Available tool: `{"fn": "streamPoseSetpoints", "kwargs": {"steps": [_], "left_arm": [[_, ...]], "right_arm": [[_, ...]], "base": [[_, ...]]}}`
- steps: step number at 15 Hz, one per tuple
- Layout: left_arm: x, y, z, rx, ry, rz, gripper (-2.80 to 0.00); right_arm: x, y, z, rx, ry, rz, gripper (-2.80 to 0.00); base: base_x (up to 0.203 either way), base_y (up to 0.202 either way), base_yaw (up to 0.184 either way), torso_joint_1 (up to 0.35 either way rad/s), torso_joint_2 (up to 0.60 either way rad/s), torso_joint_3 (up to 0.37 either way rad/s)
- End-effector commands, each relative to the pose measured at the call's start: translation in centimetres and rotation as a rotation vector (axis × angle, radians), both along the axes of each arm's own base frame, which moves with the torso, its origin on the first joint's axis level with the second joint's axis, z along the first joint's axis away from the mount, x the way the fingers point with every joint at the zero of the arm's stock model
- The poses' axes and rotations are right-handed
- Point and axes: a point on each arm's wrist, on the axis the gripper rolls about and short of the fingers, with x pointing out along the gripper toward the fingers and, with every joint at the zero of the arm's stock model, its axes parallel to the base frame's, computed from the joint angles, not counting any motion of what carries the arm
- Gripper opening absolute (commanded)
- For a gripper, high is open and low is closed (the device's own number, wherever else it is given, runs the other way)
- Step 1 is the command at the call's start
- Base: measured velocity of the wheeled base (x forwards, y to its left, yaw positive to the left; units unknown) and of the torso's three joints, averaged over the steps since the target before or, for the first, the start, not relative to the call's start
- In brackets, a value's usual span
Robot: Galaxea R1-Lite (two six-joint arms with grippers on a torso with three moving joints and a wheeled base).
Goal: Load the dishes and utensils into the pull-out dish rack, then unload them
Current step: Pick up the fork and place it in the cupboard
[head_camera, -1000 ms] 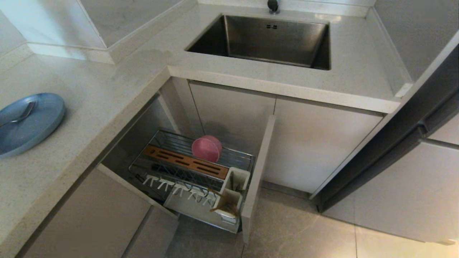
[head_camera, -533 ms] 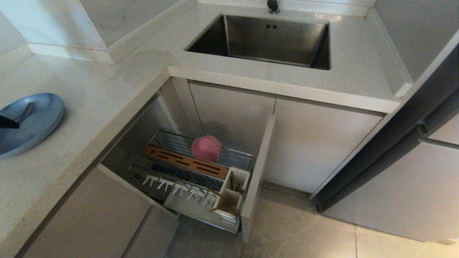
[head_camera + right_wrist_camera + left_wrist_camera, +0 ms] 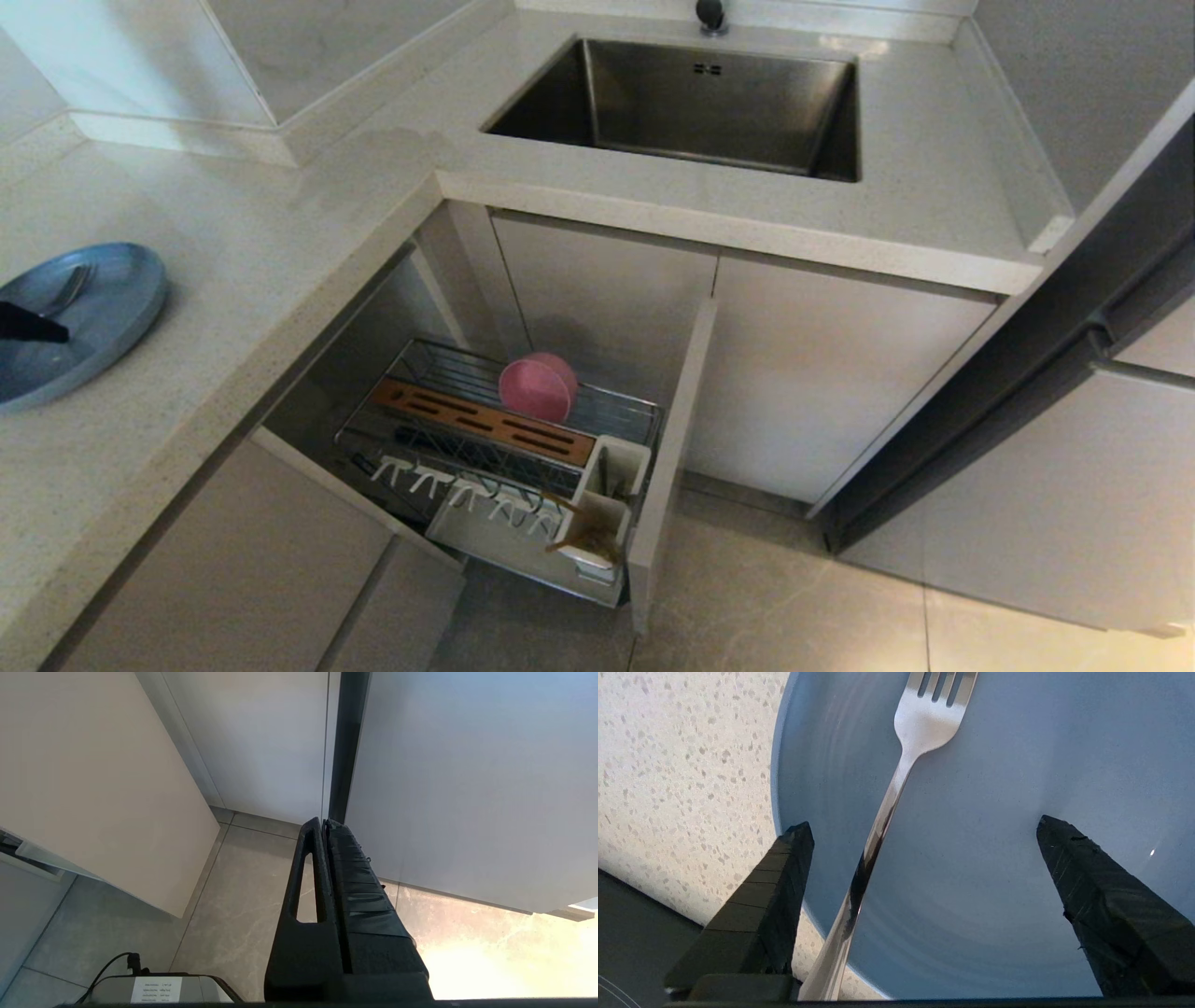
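Left wrist view shows the left gripper [image 3: 924, 826] spread wide over the plate [image 3: 999, 896], holding nothing, with the fork [image 3: 882, 812] lying between its two fingers [image 3: 780, 877] but much closer to one of them than to the other. The utensil here has tines, so it is a fork, not a spoon.

The likely trouble comes from that offset. If the fingers close as they stand, the near one may reach the handle first and shove it sideways across the smooth plate; the fork could spin or slide rather than lift. The handle is thin and lies flat on the plate, so the fingertips may also scrape the plate and skip over it.

The fork's long axis runs across the plate from rim toward centre: the tines point into the middle of the plate and the handle end pokes out past the plate's rim over the speckled counter [image 3: 682, 765].

In the head view, the plate [image 3: 112, 308] sits on the counter well apart from the pull-out dish rack [image 3: 485, 439], which stands open below.

The right gripper [image 3: 324, 868] hangs parked, pressed shut, over the floor.
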Motion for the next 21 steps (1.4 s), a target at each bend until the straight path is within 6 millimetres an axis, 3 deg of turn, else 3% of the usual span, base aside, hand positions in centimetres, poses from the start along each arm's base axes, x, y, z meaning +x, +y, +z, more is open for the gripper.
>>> {"fn": "streamPoseSetpoints", "kwargs": {"steps": [1,14,15,21], "left_arm": [[-0.09,-0.03,-0.11,-0.006,0.012,0.002,0.0],[-0.4,-0.57,-0.54,-0.059,0.061,0.004,0.0],[-0.4,-0.57,-0.54,-0.058,0.061,0.004,-2.8],[-0.43,-0.84,-0.39,-0.061,0.056,0.001,-2.8]], "right_arm": [[-0.01,0.0,0.0,0.0,-0.001,0.0,-2.8],[-0.01,0.0,0.0,0.0,-0.001,0.0,-2.8],[-0.01,0.0,0.0,0.0,-0.001,0.0,-2.8],[-0.01,0.0,0.0,0.0,-0.001,0.0,-2.8]], "base": [[0.0,0.0,0.0,0.0,0.0,0.0],[0.0,0.0,0.0,0.0,0.0,0.0],[0.0,0.0,0.0,0.0,0.0,0.0],[0.0,0.0,0.0,0.0,0.0,0.0]]}}
